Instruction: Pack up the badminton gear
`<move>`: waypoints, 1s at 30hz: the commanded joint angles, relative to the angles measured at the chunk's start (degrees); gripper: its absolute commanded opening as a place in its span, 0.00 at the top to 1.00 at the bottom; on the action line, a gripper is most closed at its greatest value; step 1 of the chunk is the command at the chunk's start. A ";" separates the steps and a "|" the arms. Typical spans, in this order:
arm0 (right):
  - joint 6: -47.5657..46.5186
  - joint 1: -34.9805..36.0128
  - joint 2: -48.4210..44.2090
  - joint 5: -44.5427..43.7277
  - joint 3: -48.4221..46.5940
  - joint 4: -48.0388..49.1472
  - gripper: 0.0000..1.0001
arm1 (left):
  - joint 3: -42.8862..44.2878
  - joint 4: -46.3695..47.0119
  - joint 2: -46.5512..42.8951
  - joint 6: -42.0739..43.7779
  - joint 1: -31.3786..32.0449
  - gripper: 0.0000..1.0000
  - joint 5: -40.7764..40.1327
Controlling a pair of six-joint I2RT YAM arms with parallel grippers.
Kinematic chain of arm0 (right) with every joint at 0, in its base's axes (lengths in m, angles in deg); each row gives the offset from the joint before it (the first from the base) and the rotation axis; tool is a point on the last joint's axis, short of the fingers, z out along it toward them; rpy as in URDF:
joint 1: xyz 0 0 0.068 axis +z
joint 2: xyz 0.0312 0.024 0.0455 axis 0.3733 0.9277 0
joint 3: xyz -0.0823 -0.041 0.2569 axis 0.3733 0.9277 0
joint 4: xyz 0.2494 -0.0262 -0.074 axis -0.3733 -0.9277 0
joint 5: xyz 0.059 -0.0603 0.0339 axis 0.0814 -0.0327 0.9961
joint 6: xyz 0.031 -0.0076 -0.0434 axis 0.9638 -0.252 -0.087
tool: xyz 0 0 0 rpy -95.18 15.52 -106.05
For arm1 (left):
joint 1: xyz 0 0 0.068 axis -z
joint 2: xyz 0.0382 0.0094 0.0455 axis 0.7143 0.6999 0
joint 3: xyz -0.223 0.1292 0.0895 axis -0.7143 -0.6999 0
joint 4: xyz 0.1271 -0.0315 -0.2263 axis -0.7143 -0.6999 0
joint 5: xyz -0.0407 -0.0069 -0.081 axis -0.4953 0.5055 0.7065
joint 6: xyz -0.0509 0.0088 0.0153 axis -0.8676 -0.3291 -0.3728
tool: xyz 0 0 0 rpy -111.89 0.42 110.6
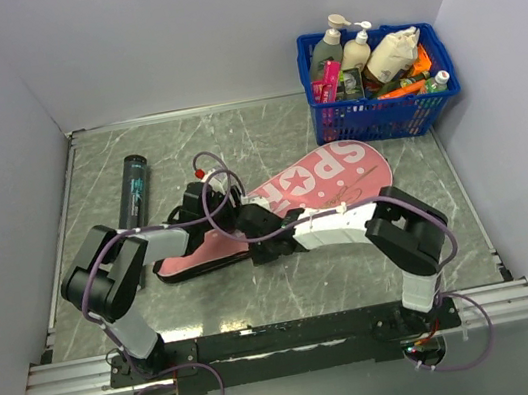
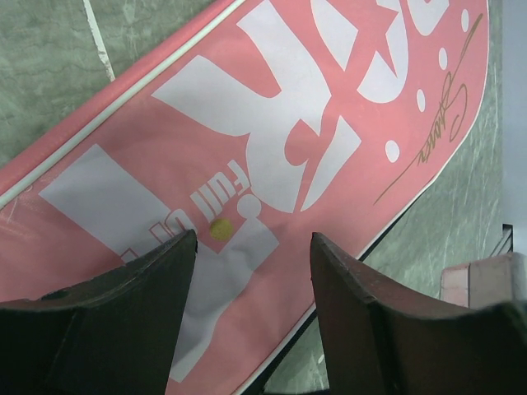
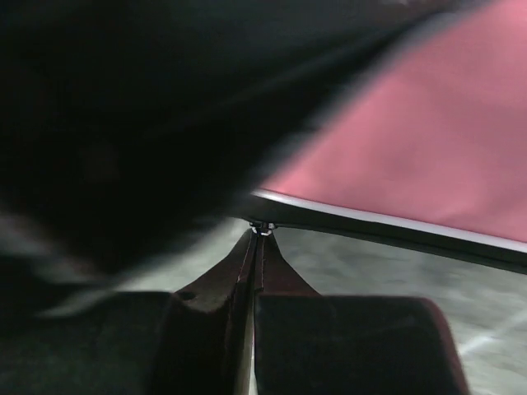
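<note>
The long pink racket cover point(image 1: 341, 169), lettered in white, lies slantwise across the table's middle. A slim black tube point(image 1: 133, 189) lies apart from it at the left. My left gripper point(image 1: 218, 215) hovers over the cover's narrow end; in the left wrist view it point(image 2: 254, 243) stands open above the pink cover point(image 2: 329, 107) with nothing between its fingers. My right gripper point(image 1: 262, 233) reaches in at the cover's near edge. The right wrist view shows it point(image 3: 262, 236) shut, pinching the small metal zipper pull point(image 3: 263, 225) on the cover's dark edge point(image 3: 395, 226).
A blue plastic basket point(image 1: 387, 116) full of bottles stands at the back right corner. Grey walls close in the table at left, back and right. Both forearms cross low over the table's near half.
</note>
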 commanded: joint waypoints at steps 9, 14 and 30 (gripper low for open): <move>5.03 0.67 -9.35 2.60 6.48 2.94 1.00 | -5.81 -5.46 -11.24 2.21 1.90 0.25 4.66; 6.53 0.05 -14.00 1.28 11.39 3.21 1.00 | -5.46 -17.40 -26.91 -1.82 2.26 0.24 -8.69; 8.90 -9.87 -37.99 -3.91 32.31 -3.20 1.00 | -16.44 -39.83 -49.43 -9.48 6.83 0.30 -16.88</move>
